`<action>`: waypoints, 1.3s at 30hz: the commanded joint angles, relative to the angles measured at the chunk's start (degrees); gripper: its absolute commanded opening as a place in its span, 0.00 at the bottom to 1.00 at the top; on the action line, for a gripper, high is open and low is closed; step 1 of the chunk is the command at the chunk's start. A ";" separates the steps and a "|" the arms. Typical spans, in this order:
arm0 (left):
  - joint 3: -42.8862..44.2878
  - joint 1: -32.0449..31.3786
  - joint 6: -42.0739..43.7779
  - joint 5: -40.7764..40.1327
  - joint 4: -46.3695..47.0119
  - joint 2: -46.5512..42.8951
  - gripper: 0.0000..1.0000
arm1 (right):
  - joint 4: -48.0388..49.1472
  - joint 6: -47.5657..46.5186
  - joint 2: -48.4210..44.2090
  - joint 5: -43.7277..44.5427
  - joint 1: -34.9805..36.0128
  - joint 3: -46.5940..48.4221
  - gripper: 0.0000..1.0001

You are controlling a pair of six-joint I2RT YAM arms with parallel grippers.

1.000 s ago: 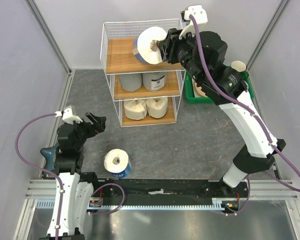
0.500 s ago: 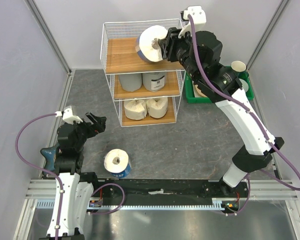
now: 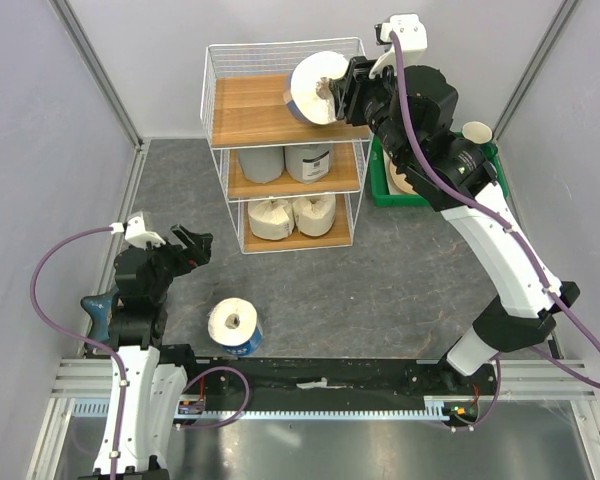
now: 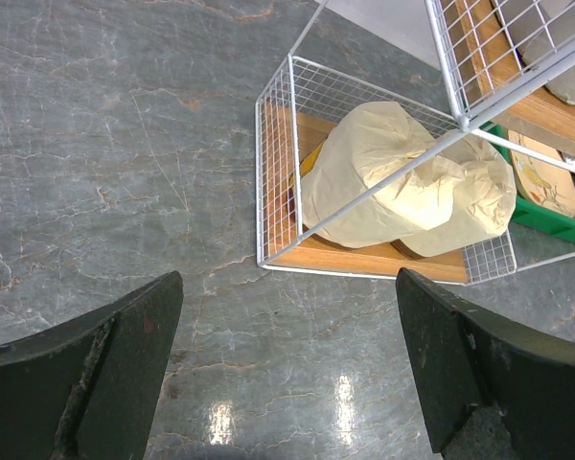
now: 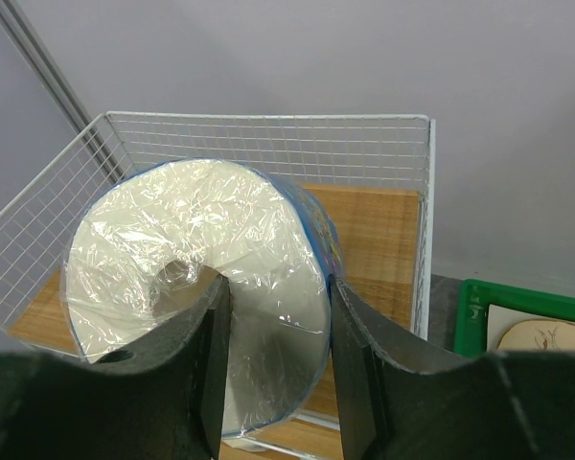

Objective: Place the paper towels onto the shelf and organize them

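Note:
My right gripper (image 3: 342, 95) is shut on a blue-wrapped paper towel roll (image 3: 316, 88), with one finger in its hollow core and the other on its outer wall. It holds the roll over the right part of the top tier of the white wire shelf (image 3: 242, 112). In the right wrist view the roll (image 5: 196, 244) fills the gripper (image 5: 276, 316) above the wooden tier (image 5: 383, 230). Two grey rolls (image 3: 285, 162) stand on the middle tier and two cream rolls (image 3: 290, 216) lie on the bottom tier. A second blue roll (image 3: 235, 325) stands on the floor. My left gripper (image 3: 192, 243) hangs open and holds nothing.
A green tray (image 3: 385, 190) with flat items sits right of the shelf, and a paper cup (image 3: 475, 132) stands at its far end. In the left wrist view the cream rolls (image 4: 402, 182) lie in the wire shelf (image 4: 273, 182) ahead of my open gripper (image 4: 287, 364).
My right gripper has carried the blue roll a little to the right over the top tier. The left arm and the floor roll have not moved.

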 commanded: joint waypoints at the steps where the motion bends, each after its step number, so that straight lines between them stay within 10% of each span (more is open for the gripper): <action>1: -0.11 -0.39 1.94 -0.75 0.51 -0.28 0.99 | 4.22 0.39 -2.60 0.93 -0.09 -0.15 0.21; 39: -0.11 -0.65 1.94 -1.19 0.42 -0.63 0.99 | 5.80 3.20 1.36 -4.69 -2.11 1.61 0.68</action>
